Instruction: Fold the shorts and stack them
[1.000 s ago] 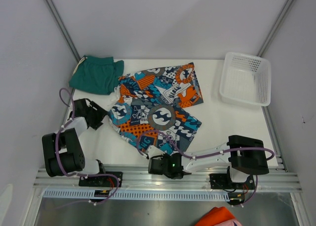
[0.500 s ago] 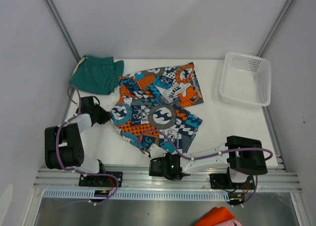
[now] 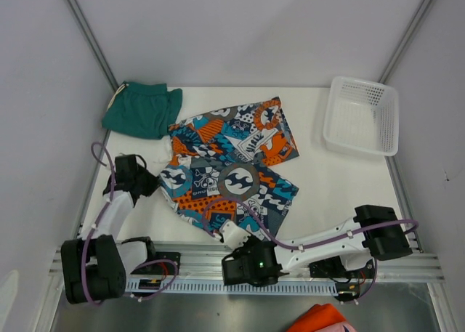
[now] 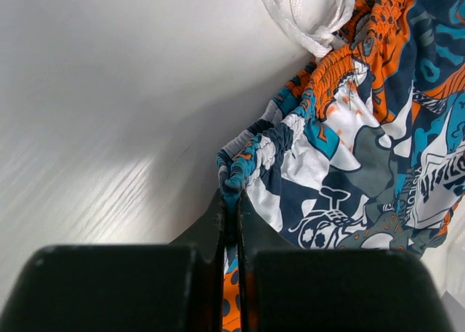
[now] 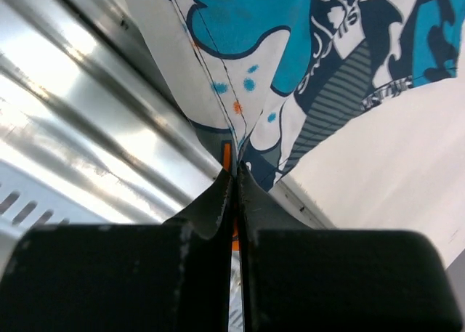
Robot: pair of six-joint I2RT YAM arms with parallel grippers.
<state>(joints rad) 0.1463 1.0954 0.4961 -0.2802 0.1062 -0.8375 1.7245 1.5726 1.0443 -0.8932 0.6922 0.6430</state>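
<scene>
Left gripper (image 4: 231, 198), right gripper (image 5: 236, 174) jaws pinching printed shorts (image 3: 229, 168), dragged nearer since.

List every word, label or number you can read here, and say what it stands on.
Printed shorts: white block lettering in the pattern near the right edge of the left wrist view, warped by folds and cut off; unreadable.
Same shorts, far leg in the top view: more pattern lettering, too small to read.
Teal shorts: no text visible.
Basket: no text visible.
</scene>
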